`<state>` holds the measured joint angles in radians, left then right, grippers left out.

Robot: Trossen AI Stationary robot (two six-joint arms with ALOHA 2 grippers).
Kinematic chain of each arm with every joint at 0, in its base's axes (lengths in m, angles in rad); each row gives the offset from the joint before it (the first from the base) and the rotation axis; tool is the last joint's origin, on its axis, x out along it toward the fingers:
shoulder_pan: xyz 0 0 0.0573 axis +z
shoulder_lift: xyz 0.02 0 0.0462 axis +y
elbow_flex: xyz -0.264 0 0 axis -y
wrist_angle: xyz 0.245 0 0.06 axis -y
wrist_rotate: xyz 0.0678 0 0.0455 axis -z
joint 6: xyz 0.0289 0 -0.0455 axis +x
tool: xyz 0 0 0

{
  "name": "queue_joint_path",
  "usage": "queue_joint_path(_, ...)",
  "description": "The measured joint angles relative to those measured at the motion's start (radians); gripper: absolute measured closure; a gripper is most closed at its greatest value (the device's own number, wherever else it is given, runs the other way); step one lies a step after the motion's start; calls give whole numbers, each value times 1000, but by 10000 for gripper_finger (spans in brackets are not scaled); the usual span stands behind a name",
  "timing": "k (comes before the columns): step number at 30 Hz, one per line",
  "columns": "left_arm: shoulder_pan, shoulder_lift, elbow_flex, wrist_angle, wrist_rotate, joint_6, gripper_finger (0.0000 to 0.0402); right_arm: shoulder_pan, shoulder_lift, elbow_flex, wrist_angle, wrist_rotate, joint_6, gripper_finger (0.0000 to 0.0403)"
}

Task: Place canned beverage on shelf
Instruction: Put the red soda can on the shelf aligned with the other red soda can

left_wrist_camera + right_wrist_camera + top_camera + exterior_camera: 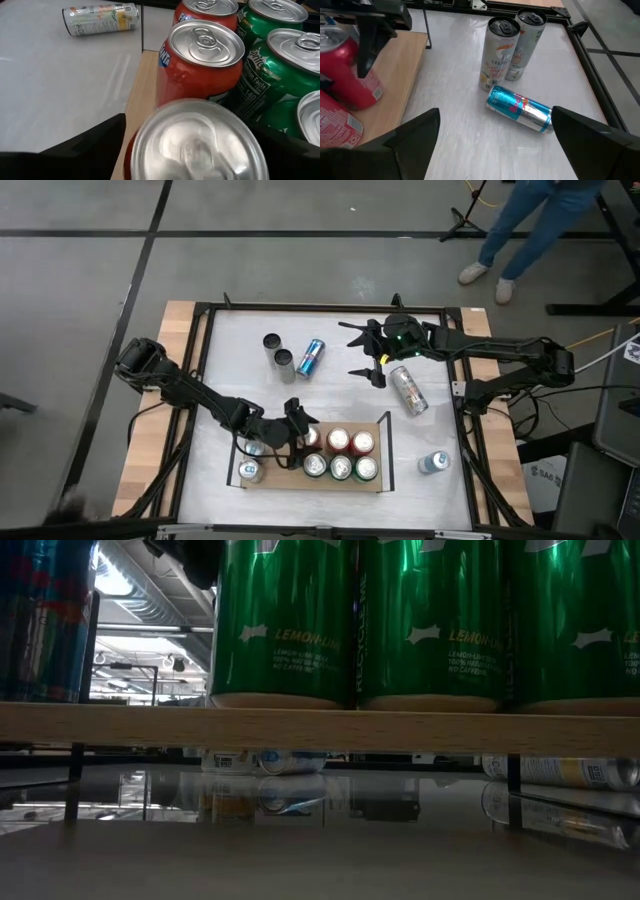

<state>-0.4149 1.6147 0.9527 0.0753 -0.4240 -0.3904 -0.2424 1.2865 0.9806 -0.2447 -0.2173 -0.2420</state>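
The shelf (285,481) is a light wooden board with black end rails, near the table's front edge. Upright red, green and blue cans stand on it. My left gripper (297,425) is open around a red can (195,142) at the shelf's far edge, next to the red cans (200,65). The right wrist view shows this can (350,75) upright on the board (395,75). My right gripper (358,352) is open and empty at the far middle of the table, above bare tabletop. My left gripper has the red can between its two open fingers, on the can's opposite sides near its top (367,55). The fingers (85,145) come from above, slanting in from the table's left. The can is upright, its lower end (370,100) on the board.
Two upright cans (278,352) and a lying blue can (310,358) are at the far left. A silver can (408,390) lies right of my right gripper, and another can (433,463) lies at the front right. A person (530,230) stands beyond the table.
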Motion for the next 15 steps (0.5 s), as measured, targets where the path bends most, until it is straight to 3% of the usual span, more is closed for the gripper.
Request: queue_joint_path(15,0,-8,-2,42,-2,1,52,0,0,0,0,0,0,31)
